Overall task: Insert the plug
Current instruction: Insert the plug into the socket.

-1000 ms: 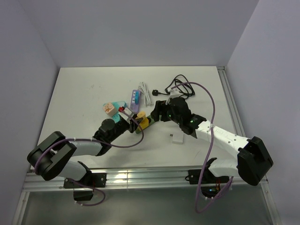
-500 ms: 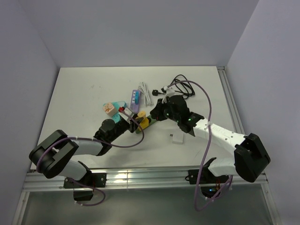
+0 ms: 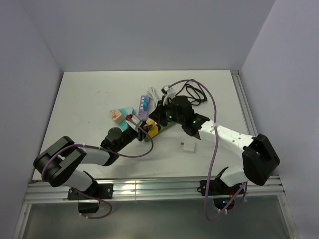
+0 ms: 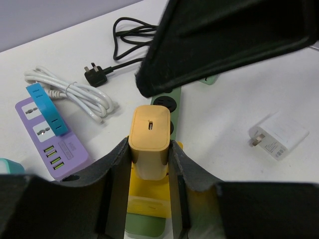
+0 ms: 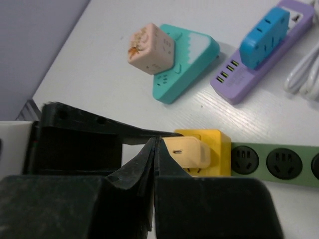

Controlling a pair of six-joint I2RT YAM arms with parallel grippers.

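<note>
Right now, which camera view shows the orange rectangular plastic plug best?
The left wrist view: the orange rectangular plastic plug sits central, clamped in the left hand. The right wrist view shows it partly hidden; the top view, only a small speck.

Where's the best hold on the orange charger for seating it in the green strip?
Likely its two flat side faces, coming in along the green power strip as the left pincer does: those faces are parallel, and the top of the orange charger is clear for pressing.

Right tool (image 5: 155,143), fingers together, just beside orange plug (image 5: 187,152) on green strip (image 5: 262,164).
</note>
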